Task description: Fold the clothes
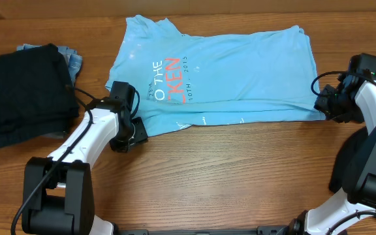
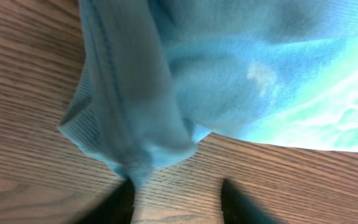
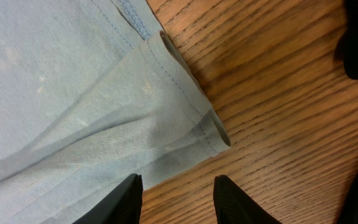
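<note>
A blue shirt (image 1: 220, 72) lies spread on the table (image 1: 240, 176). At its near corners the left fingers (image 2: 120, 204) and right fingers (image 3: 128, 200) stand apart, released.

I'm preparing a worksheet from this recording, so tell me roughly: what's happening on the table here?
Two robot arms are working on a light blue T-shirt spread on the wooden table. The left gripper is at its near left corner, the right gripper at its near right corner; both look open, with the hem right in front of them. A pile of dark folded clothes lies off to the left.
</note>
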`<action>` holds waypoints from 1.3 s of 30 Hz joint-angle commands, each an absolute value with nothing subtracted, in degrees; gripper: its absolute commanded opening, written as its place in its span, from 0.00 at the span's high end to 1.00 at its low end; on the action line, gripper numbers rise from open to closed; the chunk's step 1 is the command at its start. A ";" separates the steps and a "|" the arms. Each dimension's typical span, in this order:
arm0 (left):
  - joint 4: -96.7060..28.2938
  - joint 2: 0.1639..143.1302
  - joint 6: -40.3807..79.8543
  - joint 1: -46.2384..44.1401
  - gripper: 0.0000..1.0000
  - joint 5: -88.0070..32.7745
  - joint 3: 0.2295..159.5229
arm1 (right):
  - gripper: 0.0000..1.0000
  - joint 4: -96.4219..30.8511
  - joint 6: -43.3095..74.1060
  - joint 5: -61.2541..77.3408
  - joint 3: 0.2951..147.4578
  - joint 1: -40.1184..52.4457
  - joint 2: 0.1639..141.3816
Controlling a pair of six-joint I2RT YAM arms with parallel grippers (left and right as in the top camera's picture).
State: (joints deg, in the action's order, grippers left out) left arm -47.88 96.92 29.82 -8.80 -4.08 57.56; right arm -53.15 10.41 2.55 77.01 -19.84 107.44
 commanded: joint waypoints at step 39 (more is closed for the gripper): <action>-46.76 97.08 28.73 -8.64 0.36 7.44 57.14 | 0.61 -37.04 8.51 6.50 65.08 -19.88 107.50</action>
State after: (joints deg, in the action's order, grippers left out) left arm -47.07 96.92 29.43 -8.80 7.57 57.54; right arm -37.50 8.93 7.03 65.49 -19.84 107.66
